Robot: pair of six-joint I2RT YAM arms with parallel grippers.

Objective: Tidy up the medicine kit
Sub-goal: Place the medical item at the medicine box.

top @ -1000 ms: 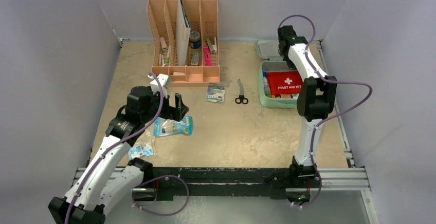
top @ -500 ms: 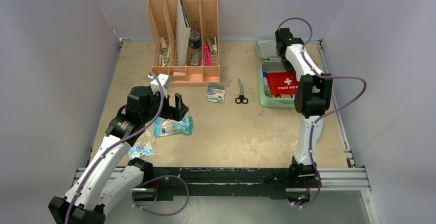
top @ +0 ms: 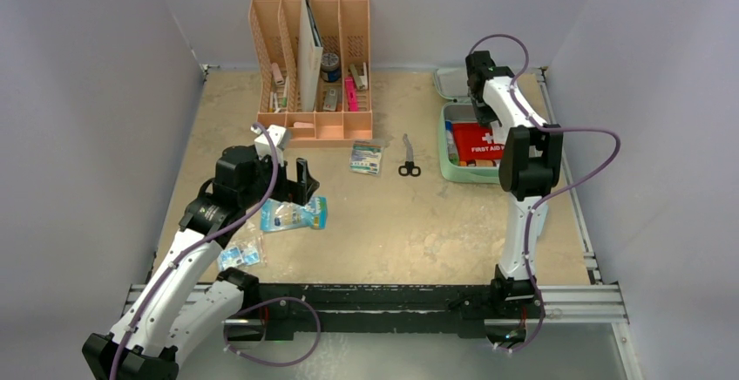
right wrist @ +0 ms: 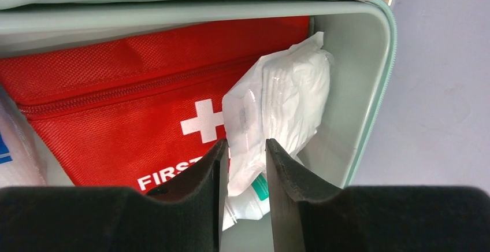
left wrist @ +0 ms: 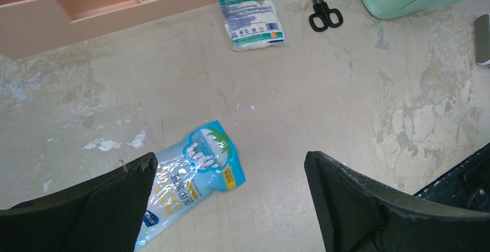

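Medicine kit (top: 449, 172) lies open right of the peach desk organizer (top: 310, 127), right tool (right wrist: 245, 149) narrowly parted astride a white gauze packet (right wrist: 289, 96) inside it, left tool (left wrist: 231, 158) spread wide nearer than that organizer.

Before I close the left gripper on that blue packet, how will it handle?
The blue packet looks like glossy film, so it will probably flop and may slip. Small white pieces show through it, so likely light, with contents shifting. It lies flat on the table, so the open left gripper may struggle to get under it.
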